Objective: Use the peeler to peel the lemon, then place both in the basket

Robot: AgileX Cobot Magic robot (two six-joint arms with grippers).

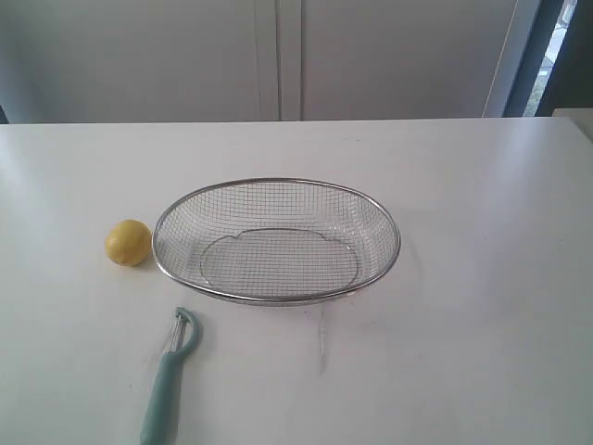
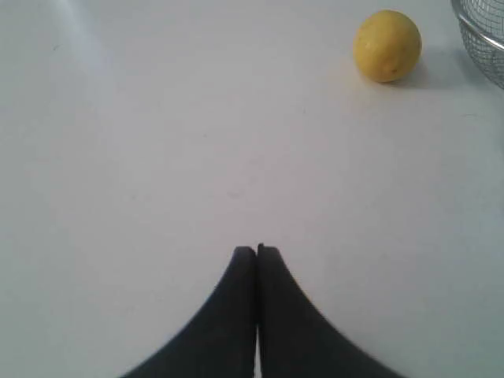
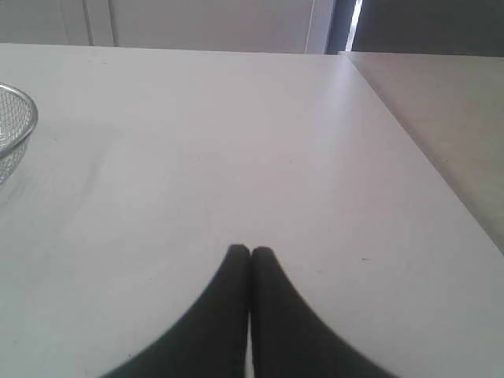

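**Both grippers closed, lemon and peeler lying outside the basket**

In the exterior view the white table [image 1: 482, 297] is filling most of the frame, with pale cabinet doors [image 1: 278, 56] standing behind it along the top. The wire basket [image 1: 371, 227] is sitting at the middle of the frame. The lemon [image 1: 128, 242] is resting on the table at centre left, just beside the basket's left end. The left wrist view is showing a small gap between the two. The peeler [image 1: 170, 385] is lying at the lower left of the frame, below the lemon and apart from both lemon and basket. Its metal head is pointing up the frame and its pale green handle is running off the bottom edge.

The left gripper [image 2: 257, 250] is keeping its two black fingers pressed together with nothing between them. It is pointing over bare table, with the lemon and a piece of the basket's rim showing beyond its tips. The right gripper [image 3: 250, 250] is likewise closed tip to tip and holding nothing. It is facing open table, with one edge of the basket in its view.
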